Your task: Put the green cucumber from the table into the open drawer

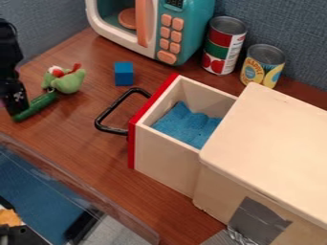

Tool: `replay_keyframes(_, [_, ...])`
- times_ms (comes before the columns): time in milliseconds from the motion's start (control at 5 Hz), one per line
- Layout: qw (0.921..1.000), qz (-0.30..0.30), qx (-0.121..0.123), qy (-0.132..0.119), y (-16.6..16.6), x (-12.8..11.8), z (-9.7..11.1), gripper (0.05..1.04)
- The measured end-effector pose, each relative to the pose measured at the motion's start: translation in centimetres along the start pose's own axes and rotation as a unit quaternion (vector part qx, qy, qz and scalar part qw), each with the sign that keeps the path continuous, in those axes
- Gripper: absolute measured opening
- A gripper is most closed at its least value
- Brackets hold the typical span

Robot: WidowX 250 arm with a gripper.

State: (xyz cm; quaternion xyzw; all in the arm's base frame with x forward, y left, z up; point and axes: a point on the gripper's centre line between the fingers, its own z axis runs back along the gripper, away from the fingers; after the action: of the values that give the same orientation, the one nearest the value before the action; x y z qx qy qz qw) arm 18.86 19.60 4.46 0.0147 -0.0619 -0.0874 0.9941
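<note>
Red-fronted and pale-sided, a drawer point(163, 160) is being held partly out of a cream box point(271, 139), and a rumpled blue cloth point(185, 124) is being contained in it. An orange disc point(127, 18) is being housed inside a teal toy microwave point(199, 28); beside it, a red-and-green can point(220, 50) and a yellow can point(258, 72) are being lined up. At the left edge, the left end of a green stick point(39, 104) is being overlapped by the black gripper point(17, 106); whether it is being gripped, and how far the gripper is being opened, cannot be told. Just beside the stick, a green plush toy point(68, 82) is being supported by the table point(76, 131).
</note>
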Motion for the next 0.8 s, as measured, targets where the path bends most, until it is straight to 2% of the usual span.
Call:
replay_keyframes(600, [0.9997, 0.022, -0.004, 0.013, 0.4, 2.9, -2.0, 1.000])
replay_keyframes(800, [0.9994, 0.025, -0.001, 0.023, 0.2, 3.2, -3.3, 0.945])
